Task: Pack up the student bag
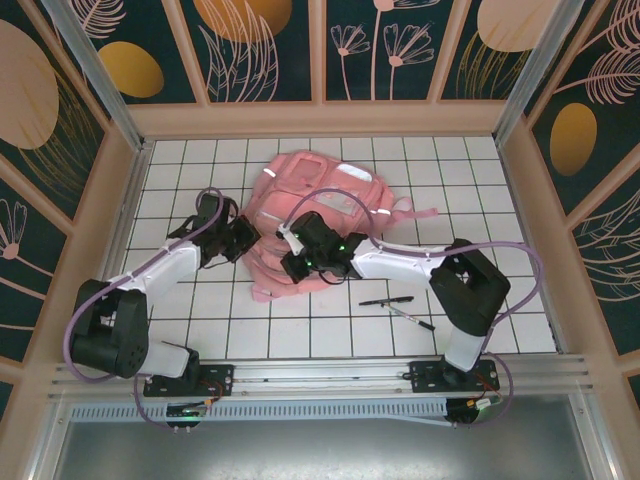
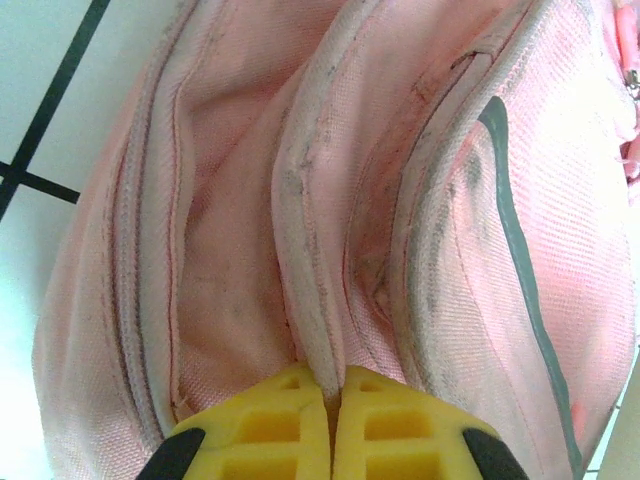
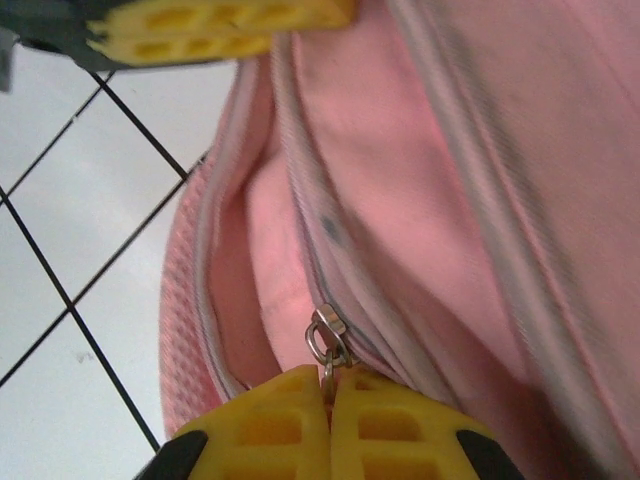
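The pink student bag [image 1: 320,215] lies flat in the middle of the white tiled table. My left gripper [image 1: 243,238] is at the bag's left edge, its yellow fingers [image 2: 270,420] shut on a fold of the bag's zipper seam [image 2: 312,300]. My right gripper [image 1: 296,262] is at the bag's near edge, shut on the metal zipper pull [image 3: 328,345]. The zip stands partly open beside it, showing the pink lining [image 3: 275,270]. The left gripper's yellow fingers [image 3: 220,25] show at the top of the right wrist view.
Two dark pens [image 1: 400,305] lie on the tiles to the right of the bag, near the right arm. A pink strap [image 1: 415,212] trails off the bag's right side. Wooden walls ring the table.
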You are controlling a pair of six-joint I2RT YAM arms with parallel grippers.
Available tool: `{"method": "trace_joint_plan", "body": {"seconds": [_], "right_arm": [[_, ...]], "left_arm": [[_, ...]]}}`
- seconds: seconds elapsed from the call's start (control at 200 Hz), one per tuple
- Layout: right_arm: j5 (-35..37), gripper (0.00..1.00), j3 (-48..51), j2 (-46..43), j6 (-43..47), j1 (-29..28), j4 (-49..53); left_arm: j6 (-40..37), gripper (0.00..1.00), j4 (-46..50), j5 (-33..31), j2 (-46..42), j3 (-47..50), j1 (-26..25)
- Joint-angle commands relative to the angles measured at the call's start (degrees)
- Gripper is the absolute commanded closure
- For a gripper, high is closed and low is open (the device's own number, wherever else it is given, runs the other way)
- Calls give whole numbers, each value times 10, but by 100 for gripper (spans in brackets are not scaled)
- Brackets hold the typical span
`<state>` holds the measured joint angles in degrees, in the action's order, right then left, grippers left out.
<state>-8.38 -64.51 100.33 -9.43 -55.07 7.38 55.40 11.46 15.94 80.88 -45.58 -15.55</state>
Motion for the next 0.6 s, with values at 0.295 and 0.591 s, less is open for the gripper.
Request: {"method": "trace_joint_plan", "body": {"seconds": [0.295, 0.591], "right_arm": [[54, 100, 73, -63, -38, 92, 179], [25, 100, 47, -75, -3, 108, 179]], "left_arm": [[-140, 100, 61, -32, -11, -44, 74], [-232, 100, 148, -29, 125, -207, 112]]}}
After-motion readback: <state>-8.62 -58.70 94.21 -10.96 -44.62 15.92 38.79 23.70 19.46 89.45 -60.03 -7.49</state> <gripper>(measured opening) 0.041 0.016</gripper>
